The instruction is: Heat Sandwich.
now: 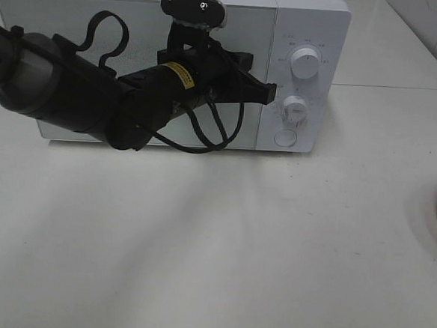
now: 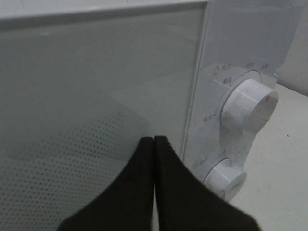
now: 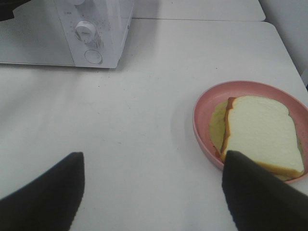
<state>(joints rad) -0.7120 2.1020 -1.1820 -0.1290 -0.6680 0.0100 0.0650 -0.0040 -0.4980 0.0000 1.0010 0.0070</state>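
Small markings ring the microwave dials and a yellow arm label, all illegible.

Microwave: white casing, smooth, plastic-look; door glossy, reflective, fine dot mesh behind. Knobs white, smooth. Counter: white, smooth, faint sheen. Left arm: black, matt; yellow label. Left end effector fingers matt black. Plate: pink, smooth, dull sheen. Sandwich: bread matt, soft-looking, tan crust.
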